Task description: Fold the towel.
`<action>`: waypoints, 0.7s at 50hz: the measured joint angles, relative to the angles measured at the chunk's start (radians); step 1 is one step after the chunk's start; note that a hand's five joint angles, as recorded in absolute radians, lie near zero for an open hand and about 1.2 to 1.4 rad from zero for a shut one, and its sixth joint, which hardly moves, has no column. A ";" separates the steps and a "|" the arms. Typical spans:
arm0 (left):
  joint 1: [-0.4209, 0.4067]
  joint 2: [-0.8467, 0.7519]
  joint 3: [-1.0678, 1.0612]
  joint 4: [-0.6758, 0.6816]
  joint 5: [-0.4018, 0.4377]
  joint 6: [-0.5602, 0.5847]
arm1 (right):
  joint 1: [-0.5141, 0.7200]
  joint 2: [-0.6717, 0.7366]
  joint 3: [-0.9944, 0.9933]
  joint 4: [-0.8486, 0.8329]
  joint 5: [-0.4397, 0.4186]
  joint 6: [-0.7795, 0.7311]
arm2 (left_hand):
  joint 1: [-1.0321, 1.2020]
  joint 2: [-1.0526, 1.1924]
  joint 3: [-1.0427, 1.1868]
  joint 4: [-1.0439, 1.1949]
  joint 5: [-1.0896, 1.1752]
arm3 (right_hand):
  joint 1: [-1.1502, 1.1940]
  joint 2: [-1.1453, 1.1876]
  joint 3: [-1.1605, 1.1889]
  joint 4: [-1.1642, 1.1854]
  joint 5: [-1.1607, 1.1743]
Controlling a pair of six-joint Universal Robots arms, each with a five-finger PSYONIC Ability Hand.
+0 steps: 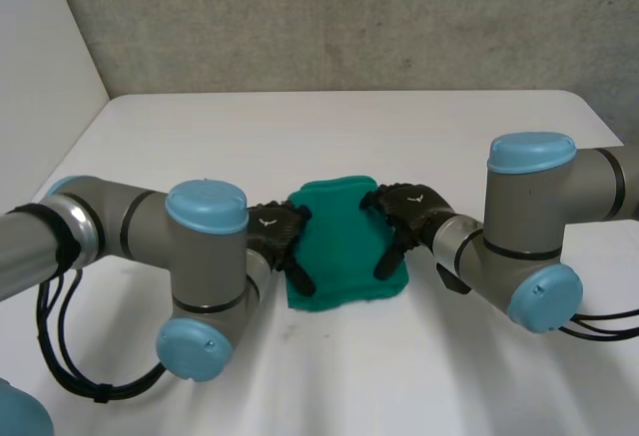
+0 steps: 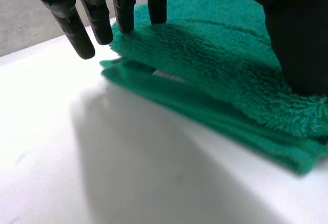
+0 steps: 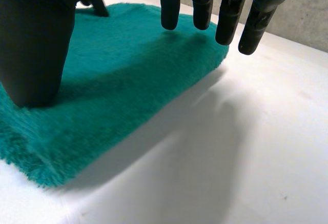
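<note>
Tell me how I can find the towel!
Start at the white table. Near its middle, between the left hand and the right hand, lies the folded teal towel. It is the only soft, brightly coloured thing on the table.

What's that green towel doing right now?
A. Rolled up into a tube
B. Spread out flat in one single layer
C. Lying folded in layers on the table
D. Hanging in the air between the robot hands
C: the towel lies on the white table with stacked layers showing along its edge, and the left robot hand and right robot hand rest on opposite sides of it, fingers straight.
</note>
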 measured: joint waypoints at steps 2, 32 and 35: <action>0.004 0.007 -0.006 -0.007 -0.003 0.015 | 0.001 -0.003 -0.001 0.004 0.001 -0.004 | 0.000 0.000 0.000 0.000 0.000 | 0.000 0.000 0.000 0.000 -0.001; 0.224 0.598 0.001 -0.247 0.057 -0.061 | -0.103 -0.448 0.007 0.003 0.378 -0.049 | -0.003 -0.006 -0.002 -0.005 -0.003 | 0.000 0.000 0.000 0.000 -0.005; 0.233 0.610 0.000 -0.260 0.072 -0.072 | -0.103 -0.461 0.014 0.006 0.358 -0.047 | -0.003 -0.006 -0.002 -0.005 -0.003 | 0.000 0.000 0.000 0.000 -0.005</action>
